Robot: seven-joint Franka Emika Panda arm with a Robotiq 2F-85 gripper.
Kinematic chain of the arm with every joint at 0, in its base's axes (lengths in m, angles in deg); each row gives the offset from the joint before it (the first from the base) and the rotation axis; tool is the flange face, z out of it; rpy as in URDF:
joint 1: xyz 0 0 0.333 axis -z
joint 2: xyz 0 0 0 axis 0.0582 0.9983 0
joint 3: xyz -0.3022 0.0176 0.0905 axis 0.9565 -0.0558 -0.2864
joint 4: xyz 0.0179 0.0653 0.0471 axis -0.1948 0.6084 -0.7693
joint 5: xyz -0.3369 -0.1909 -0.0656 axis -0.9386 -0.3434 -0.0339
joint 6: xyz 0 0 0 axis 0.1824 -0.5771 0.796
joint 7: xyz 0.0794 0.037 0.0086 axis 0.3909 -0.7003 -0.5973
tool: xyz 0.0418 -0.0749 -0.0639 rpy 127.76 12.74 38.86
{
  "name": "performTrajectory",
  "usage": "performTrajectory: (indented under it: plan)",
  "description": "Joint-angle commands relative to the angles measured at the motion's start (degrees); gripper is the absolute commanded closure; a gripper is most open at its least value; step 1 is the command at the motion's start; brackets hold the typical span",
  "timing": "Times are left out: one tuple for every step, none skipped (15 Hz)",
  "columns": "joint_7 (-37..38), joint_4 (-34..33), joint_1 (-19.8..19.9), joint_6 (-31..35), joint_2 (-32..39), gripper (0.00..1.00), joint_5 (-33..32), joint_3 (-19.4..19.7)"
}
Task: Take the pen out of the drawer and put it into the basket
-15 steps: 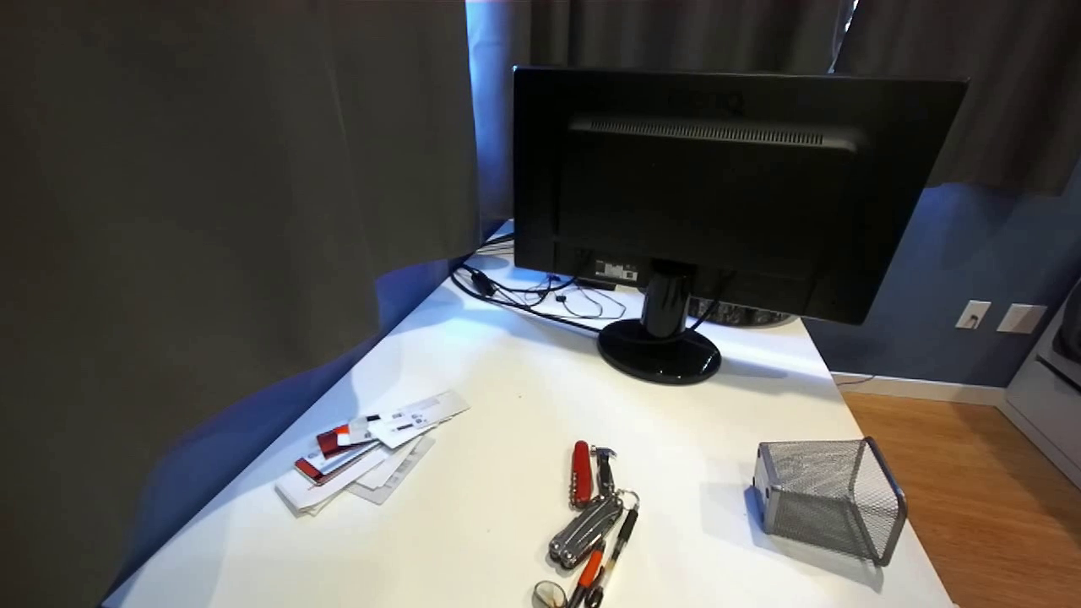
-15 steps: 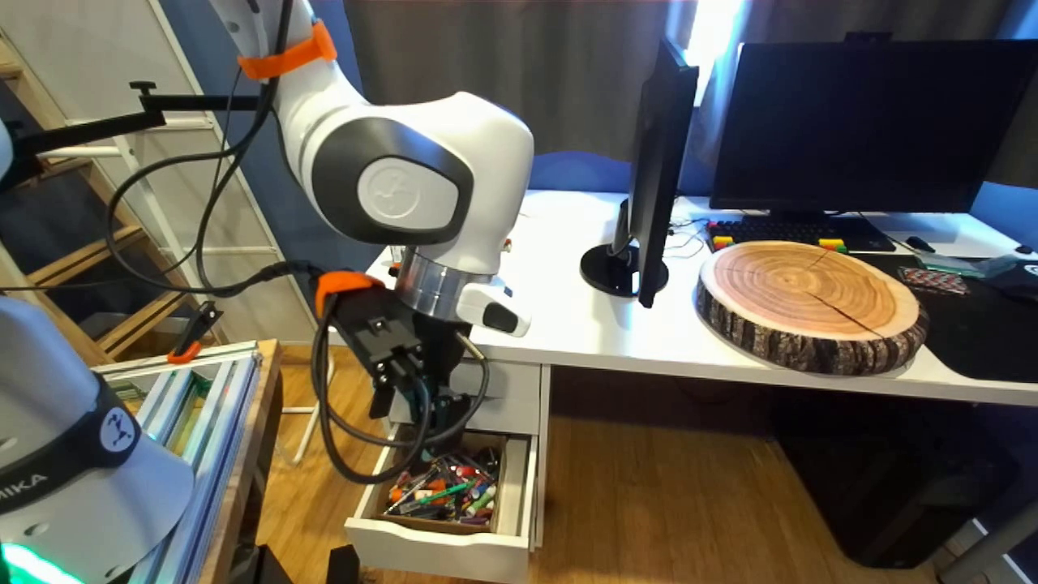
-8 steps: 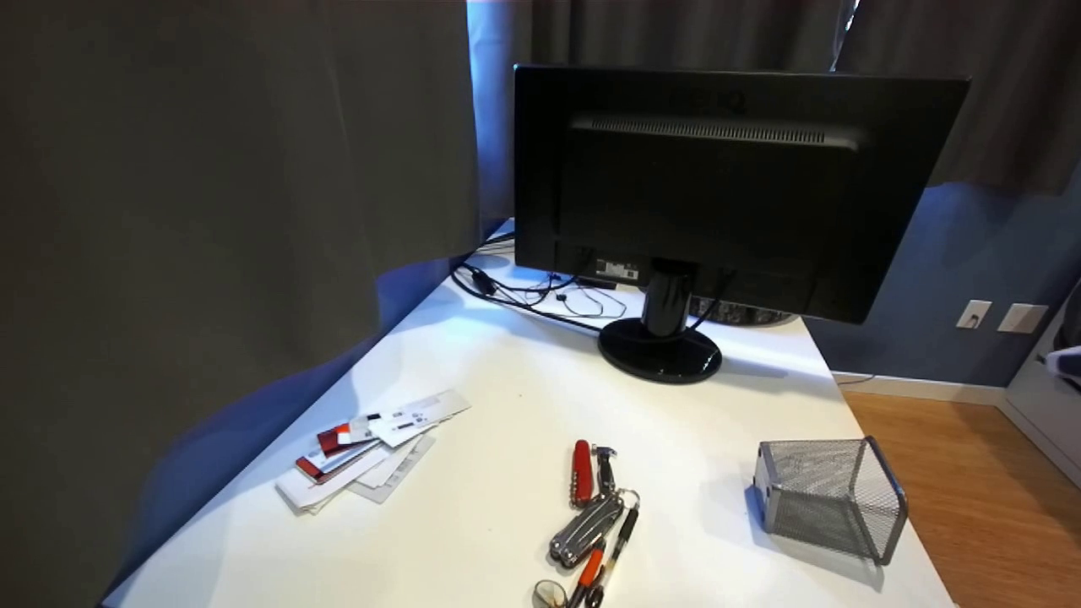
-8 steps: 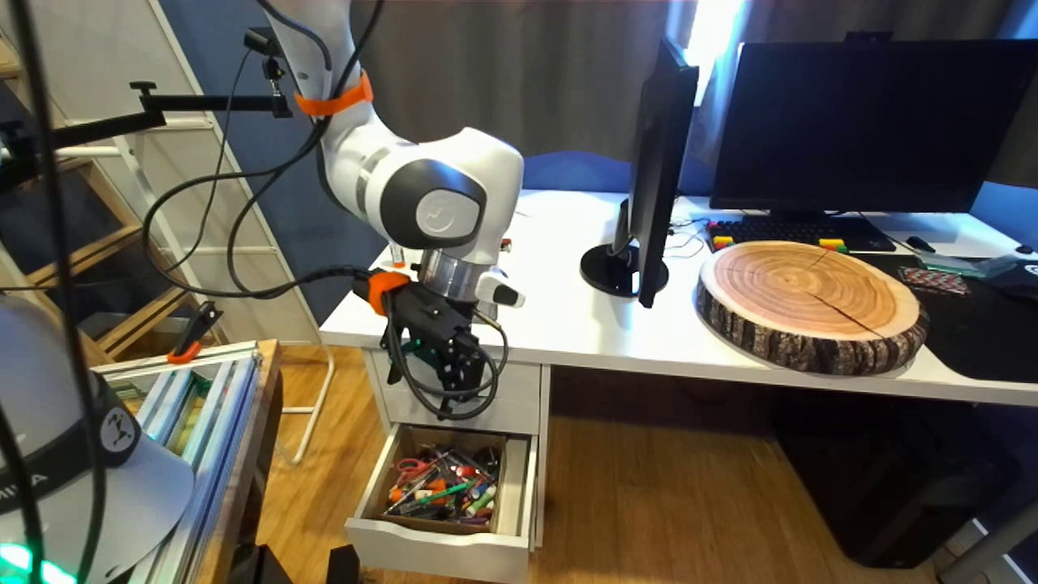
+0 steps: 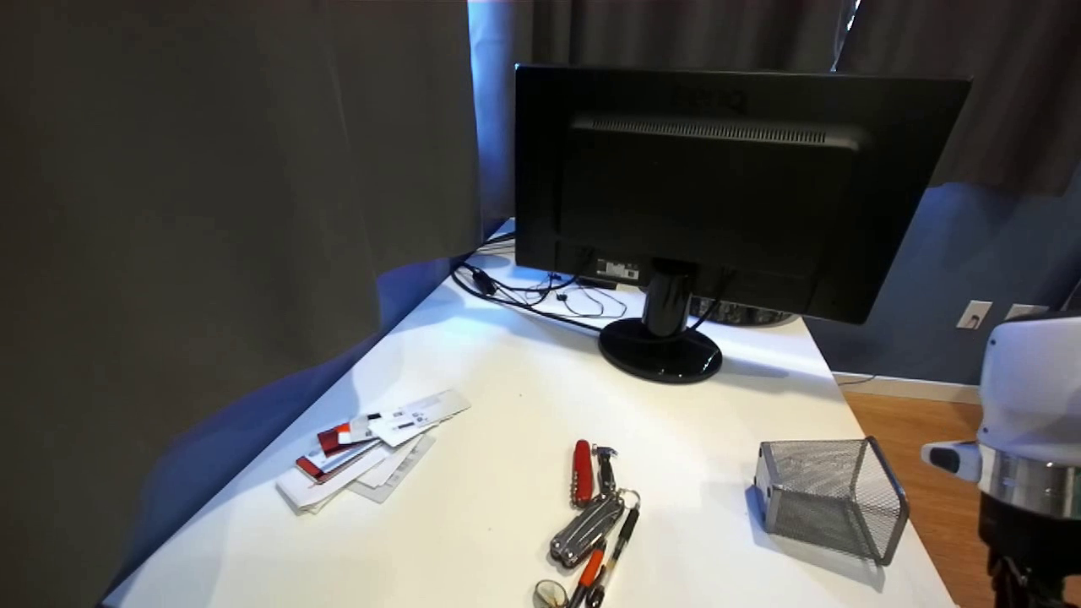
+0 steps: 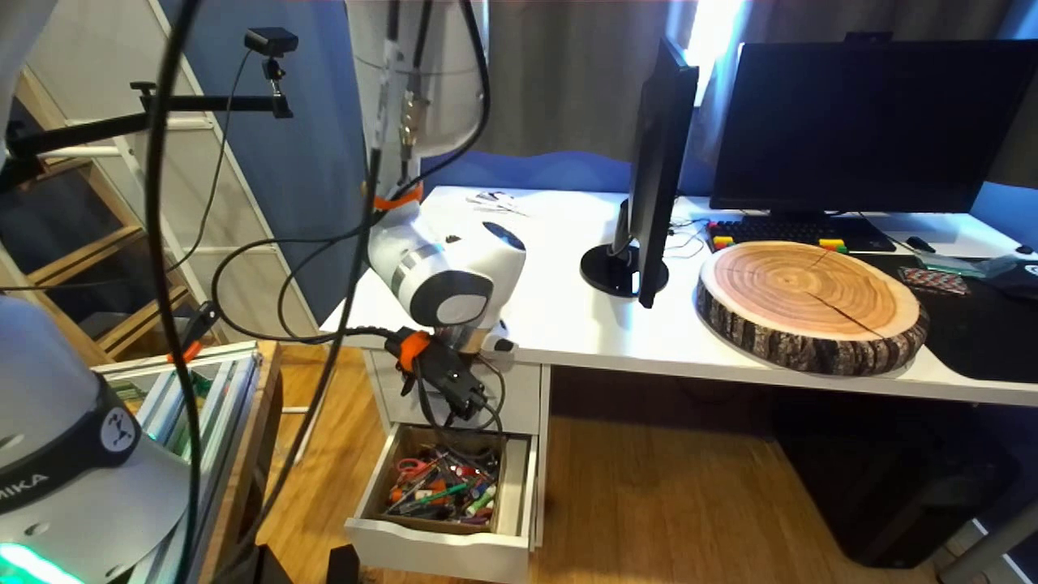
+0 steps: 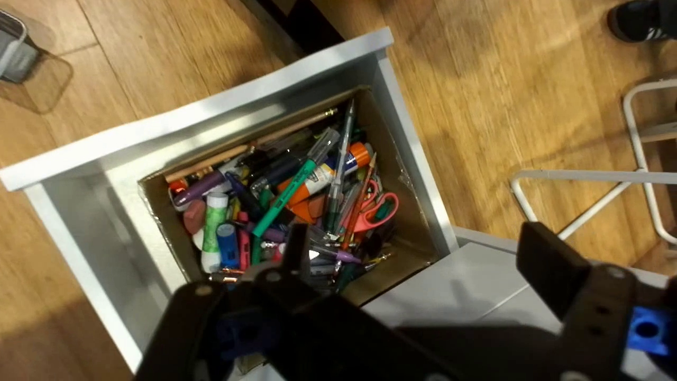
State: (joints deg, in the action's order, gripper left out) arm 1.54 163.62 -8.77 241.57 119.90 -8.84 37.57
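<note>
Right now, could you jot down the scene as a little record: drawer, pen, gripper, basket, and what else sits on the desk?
storage: drawer, pulled open, with a packed cardboard box inside
target: green pen, lying on top of the pile
same box: scissors
grip: gripper open, holding nothing
destination: basket, grey mesh, seemingly on its side on the desk; nothing seen in it
also on desk, in part: cards, red pocket knife, multi-tool, monitor, wood slab
progress: pen not yet grasped

black band (image 6: 73, 461) "mika", monitor (image 5: 726, 194) perhaps "benq"
</note>
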Motion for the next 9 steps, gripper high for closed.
performTrajectory:
  plan:
    - [-4.6, -5.4, 5.0, 5.2, 10.4, 0.00, -1.1, -2.1]
    - [-1.4, -2.5, 2.5, 3.0, 5.4, 0.00, -1.4, -1.1]
    - [-2.2, -3.4, 3.5, 4.1, 7.6, 0.00, -1.7, -1.3]
    - [-2.7, -4.2, 4.3, 4.5, 9.2, 0.00, -1.8, -1.4]
    - [-3.1, -4.7, 4.8, 4.6, 10.1, 0.00, -1.9, -1.5]
    - [-3.3, -5.0, 5.1, 4.7, 10.4, 0.00, -1.9, -1.6]
    - [-3.3, -5.2, 5.2, 4.7, 10.4, 0.00, -1.9, -1.7]
    - [-3.3, -5.3, 5.2, 4.7, 10.4, 0.00, -1.9, -1.8]
    - [-3.3, -5.4, 5.2, 4.7, 10.4, 0.00, -1.8, -1.9]
